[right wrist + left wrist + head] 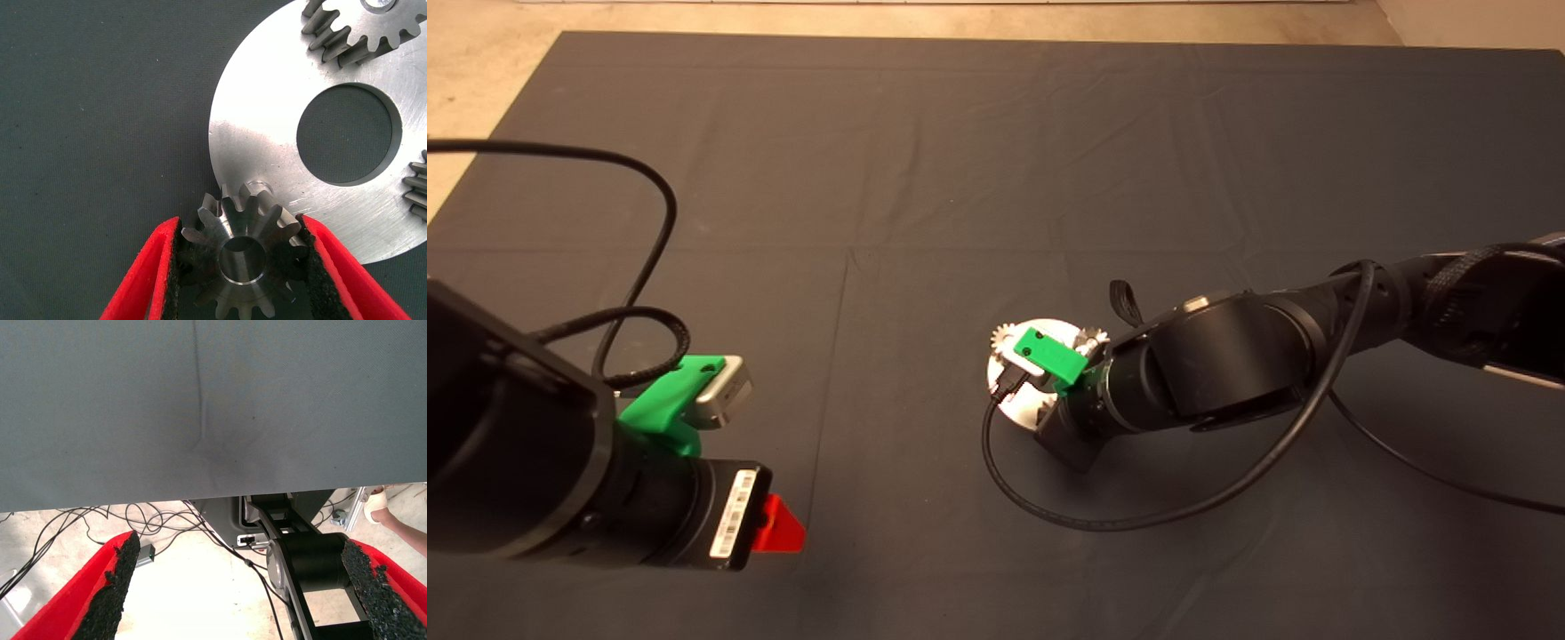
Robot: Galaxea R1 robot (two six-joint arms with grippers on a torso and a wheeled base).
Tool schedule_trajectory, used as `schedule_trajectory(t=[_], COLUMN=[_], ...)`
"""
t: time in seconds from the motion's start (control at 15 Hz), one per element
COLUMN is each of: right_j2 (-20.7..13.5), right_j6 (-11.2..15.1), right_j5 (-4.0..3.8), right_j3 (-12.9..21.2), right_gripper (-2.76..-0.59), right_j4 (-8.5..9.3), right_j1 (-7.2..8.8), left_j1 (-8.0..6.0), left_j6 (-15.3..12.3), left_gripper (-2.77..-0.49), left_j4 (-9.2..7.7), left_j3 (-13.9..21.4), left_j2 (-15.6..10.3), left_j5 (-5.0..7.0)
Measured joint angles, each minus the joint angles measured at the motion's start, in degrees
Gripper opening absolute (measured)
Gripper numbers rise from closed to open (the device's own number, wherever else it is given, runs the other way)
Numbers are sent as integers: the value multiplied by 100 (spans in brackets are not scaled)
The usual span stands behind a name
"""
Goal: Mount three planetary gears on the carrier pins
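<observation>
**Planetary gear held at the disc rim for the last pin**

Planetary gears go onto a flat round silver disc [267, 143] that lies on the dark mat [925, 178] of the desk. The right tool [241, 257] has its red fingers pressed on both sides of a small shiny steel toothed gear [241, 250], flat, so its centre hole faces down. This gear hangs over the disc edge, partly covering the free short silvery pin [257, 186]. Two other gears [363, 27] already sit on the disc. The left tool [233, 587] waits with fingers apart at the near left of the mat.
</observation>
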Motion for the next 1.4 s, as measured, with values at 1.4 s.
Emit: schedule_trajectory(t=[1.4], right_j2=[133], right_j6=[-197], right_j5=[112], right_j3=[-439], right_gripper=[-228], right_j4=[-105], right_j1=[52], left_j1=[0], left_j6=[0], left_gripper=[-109], left_j4=[0], left_j3=[0], left_j2=[0], left_j5=[0])
